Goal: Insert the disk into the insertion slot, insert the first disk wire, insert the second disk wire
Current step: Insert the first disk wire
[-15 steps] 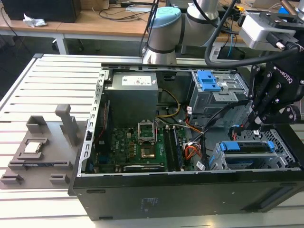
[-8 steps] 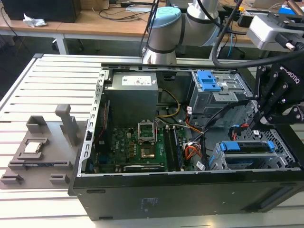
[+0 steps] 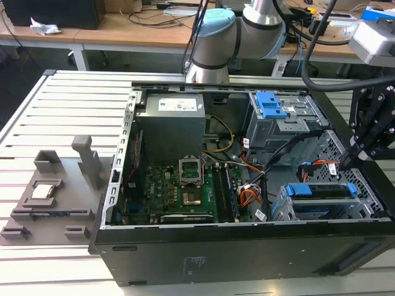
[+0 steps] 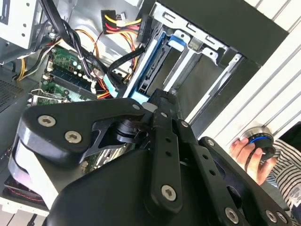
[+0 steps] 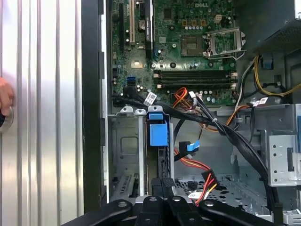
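Near the insertion slot [image 5: 124,146] — your gripper [image 5: 163,184] is hovering, jaws together.
The disk [image 5: 156,129] is sitting edge-on inside — label hidden.

Disk carrier [image 5: 156,129] bright blue — insertion slot [image 5: 123,146] grey, motherboard [image 5: 188,42] green, sleeve [image 4: 287,174] striped dark-and-white.

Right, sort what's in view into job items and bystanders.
Job items:
disk, sitting in the insertion slot
loose blue-plug cable
tool, above the disk

Lying about:
taller cage with blue latch
power supply
grey fixture outside the case
person's hand
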Available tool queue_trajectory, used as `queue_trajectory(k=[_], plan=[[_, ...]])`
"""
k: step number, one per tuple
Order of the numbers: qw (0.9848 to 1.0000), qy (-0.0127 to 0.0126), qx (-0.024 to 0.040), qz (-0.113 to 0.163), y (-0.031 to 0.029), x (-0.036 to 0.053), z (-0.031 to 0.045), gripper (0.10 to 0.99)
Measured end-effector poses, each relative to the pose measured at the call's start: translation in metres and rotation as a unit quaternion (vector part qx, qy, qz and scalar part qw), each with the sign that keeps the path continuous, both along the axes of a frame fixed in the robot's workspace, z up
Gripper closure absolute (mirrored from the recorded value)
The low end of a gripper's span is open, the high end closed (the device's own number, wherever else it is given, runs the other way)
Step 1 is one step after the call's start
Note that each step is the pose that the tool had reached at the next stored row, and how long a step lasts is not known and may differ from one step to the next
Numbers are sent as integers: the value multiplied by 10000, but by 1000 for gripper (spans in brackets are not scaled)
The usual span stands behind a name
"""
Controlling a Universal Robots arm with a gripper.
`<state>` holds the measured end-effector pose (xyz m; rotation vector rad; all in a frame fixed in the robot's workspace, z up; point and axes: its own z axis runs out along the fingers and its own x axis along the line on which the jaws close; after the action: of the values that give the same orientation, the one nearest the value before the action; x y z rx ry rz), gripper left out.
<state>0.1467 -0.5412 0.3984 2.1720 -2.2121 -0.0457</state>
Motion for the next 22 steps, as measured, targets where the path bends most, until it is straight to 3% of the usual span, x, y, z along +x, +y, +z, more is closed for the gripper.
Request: queue_trajectory(k=[6,12,19,22], plan=[[10000,0,-1,0,33,83,-32,980],[10000,0,-5,5,183,134,-38,980],[10000,1,-7,8,256,213,-78,980],[10000,1,-12,10,287,218,-142,980]])
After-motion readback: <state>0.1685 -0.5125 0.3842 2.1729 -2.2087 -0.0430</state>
